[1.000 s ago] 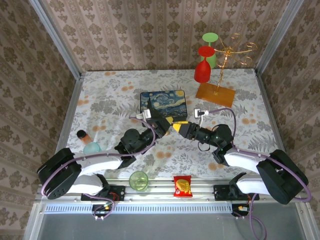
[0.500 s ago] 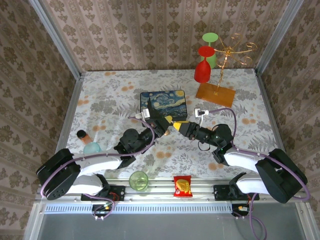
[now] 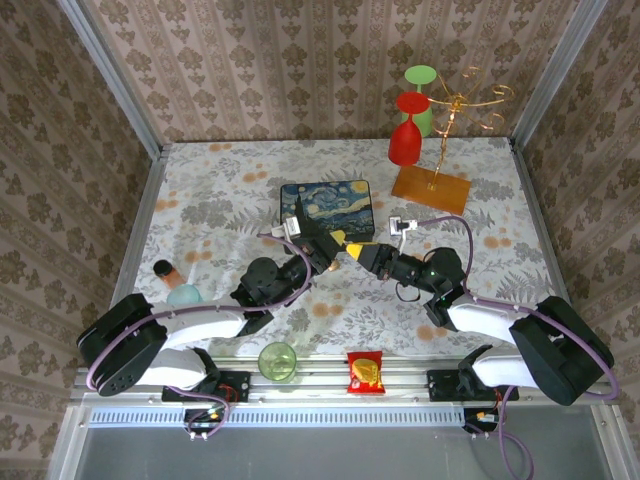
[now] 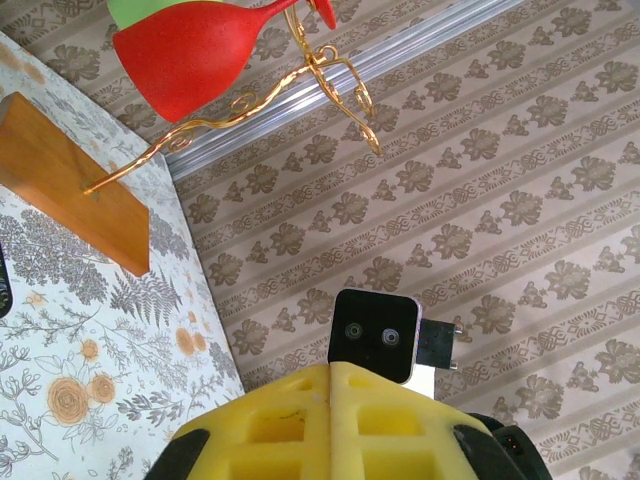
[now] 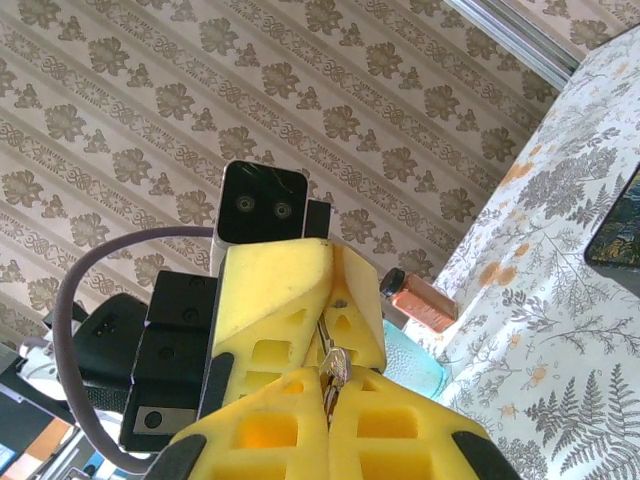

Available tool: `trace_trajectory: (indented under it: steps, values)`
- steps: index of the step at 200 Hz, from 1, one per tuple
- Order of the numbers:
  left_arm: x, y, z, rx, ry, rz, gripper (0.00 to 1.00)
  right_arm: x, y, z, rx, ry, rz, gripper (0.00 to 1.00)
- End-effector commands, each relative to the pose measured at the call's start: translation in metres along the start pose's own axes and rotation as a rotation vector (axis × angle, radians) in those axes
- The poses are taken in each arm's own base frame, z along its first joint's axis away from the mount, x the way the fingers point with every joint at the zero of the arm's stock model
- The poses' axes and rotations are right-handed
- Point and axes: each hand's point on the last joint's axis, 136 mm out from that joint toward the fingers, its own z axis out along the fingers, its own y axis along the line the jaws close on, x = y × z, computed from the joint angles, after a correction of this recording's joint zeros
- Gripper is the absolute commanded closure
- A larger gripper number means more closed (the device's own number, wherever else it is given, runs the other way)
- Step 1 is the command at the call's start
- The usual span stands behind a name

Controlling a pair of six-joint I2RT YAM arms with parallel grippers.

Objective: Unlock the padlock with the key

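My right fingers (image 5: 262,425) are pressed flat together, pad against pad. A small silvery metal piece (image 5: 334,364) is nipped in the seam at their tips. I cannot tell whether it is the key or the shackle of the padlock, and I cannot pick the padlock's brass body out from the yellow pads. My left fingers (image 4: 285,432) are also fully closed, with no gap between them. From the right wrist they stand tip to tip with the right pair, and the silvery piece sits right where the two pairs meet. I cannot tell whether the left pair grips it as well.

From above, the left gripper (image 3: 337,238) and the right gripper (image 3: 356,250) meet nose to nose just on the near side of the starry-night box (image 3: 325,203), by its near right corner. The left one overlaps the box's near edge. Each arm reaches in from its own side of the box.

Beyond the box and to its right stands a gilt wire rack (image 3: 455,110) on a wooden base (image 3: 430,188), with a red glass (image 3: 405,140) and a green glass (image 3: 421,78) hung on it. Well to the near side of the box, at the table's near rail, lie a red-yellow snack packet (image 3: 366,372) and, left of it, a green cup (image 3: 277,360). Near and left of the box, beside the left arm, is a dark-capped bottle (image 3: 166,271) touching a teal object (image 3: 184,295).
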Motion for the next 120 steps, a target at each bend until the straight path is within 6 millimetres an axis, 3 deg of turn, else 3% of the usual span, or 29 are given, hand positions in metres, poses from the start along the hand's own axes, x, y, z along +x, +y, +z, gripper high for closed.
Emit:
trace_trajectory:
  steps: [1,17,31,49,59,61,79,120]
  values:
    - [0.002,0.002,0.0,-0.013,0.017,0.003,1.0,-0.008,0.011,0.001,-0.041,-0.029,-0.05,1.0]
    - [0.003,0.003,0.0,-0.018,0.026,0.005,0.97,-0.008,0.011,0.001,-0.038,-0.03,-0.051,1.0]
    - [0.002,0.003,-0.001,-0.017,0.022,0.018,0.6,-0.008,0.01,0.0,-0.033,-0.03,-0.049,1.0]
    - [-0.004,0.003,-0.006,-0.04,0.003,0.069,0.36,-0.006,-0.005,-0.001,0.026,-0.026,-0.019,1.0]
    - [-0.01,0.005,-0.012,-0.084,-0.008,0.116,0.04,-0.002,-0.02,-0.003,0.09,-0.023,0.006,1.0]
    - [-0.009,0.006,-0.013,-0.093,-0.004,0.127,0.01,-0.002,-0.024,-0.004,0.106,-0.024,0.011,1.0]
    - [-0.017,0.016,-0.025,-0.206,-0.007,0.22,0.0,0.009,-0.053,-0.013,0.237,-0.014,0.037,1.0]
    - [-0.026,0.078,-0.055,-0.401,0.033,0.265,0.02,0.023,-0.09,-0.038,0.419,-0.026,0.071,1.0]
